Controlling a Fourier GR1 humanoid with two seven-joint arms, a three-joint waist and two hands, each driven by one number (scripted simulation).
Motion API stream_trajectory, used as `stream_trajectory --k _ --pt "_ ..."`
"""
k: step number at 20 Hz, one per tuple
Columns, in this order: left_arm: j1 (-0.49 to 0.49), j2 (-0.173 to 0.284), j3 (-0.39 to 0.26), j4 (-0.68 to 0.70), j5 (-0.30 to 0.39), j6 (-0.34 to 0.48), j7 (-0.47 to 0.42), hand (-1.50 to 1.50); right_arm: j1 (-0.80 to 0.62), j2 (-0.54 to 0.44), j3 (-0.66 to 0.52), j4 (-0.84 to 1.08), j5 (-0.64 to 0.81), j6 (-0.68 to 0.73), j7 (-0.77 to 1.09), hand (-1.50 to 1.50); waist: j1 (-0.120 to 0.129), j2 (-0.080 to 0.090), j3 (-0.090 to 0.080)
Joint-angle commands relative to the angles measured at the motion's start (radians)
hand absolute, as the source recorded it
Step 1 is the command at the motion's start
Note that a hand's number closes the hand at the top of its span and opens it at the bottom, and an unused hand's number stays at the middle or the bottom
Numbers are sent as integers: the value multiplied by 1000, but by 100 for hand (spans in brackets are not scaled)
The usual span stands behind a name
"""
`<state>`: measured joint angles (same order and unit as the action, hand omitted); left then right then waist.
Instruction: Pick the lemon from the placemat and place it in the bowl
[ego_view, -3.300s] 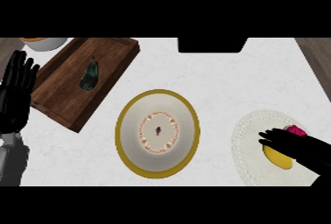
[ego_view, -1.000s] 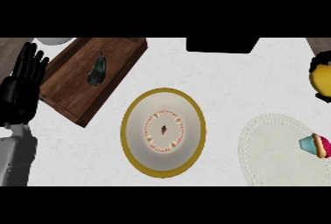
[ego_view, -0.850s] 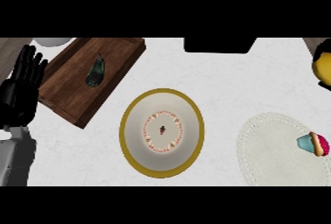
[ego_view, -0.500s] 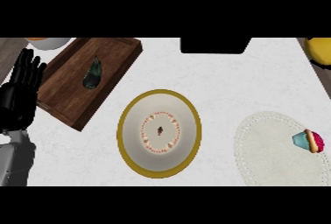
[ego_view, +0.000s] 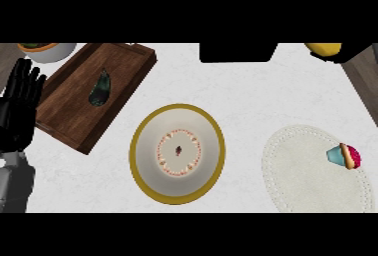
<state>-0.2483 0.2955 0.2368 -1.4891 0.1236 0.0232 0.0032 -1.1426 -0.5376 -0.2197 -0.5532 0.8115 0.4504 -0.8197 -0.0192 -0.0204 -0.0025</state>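
Leftmost, the left hand (ego_view: 21, 112) is seen resting with fingers straight beside the wooden tray (ego_view: 92, 95). Next, the bowl (ego_view: 177, 152) stands mid-counter, nothing in it. Farther right, the placemat (ego_view: 310, 172) bears only a cupcake (ego_view: 345, 155). The lemon (ego_view: 323, 48) is glimpsed at the top right edge, well up-right of the bowl; the right hand is partly shown, holding it.

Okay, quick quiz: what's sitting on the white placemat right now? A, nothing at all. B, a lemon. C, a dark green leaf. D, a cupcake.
D: a cupcake with a blue wrapper and pink top lies near the right edge of the placemat; the yellow lemon shows only at the top edge of the view, off the mat.
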Motion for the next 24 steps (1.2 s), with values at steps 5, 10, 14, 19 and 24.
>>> stream_trajectory --k 5,10,14,19,24 --pt "5 35 46 39 8 -10 -27 0 3 185 117 -215 -64 233 151 150 -34 -6 0" --pt "18 37 45 -21 35 -25 17 0 94 313 188 -386 -101 250 326 150 -16 -1 2" --pt "47 12 29 -8 16 -27 -39 0 172 412 251 -538 -119 286 488 150 -7 7 2" --pt "8 11 9 -45 10 -14 18 0 323 532 350 -728 -82 226 650 150 12 15 2" --pt "19 -27 -19 -31 -20 2 -24 0 437 536 525 -772 10 80 736 150 21 18 2"
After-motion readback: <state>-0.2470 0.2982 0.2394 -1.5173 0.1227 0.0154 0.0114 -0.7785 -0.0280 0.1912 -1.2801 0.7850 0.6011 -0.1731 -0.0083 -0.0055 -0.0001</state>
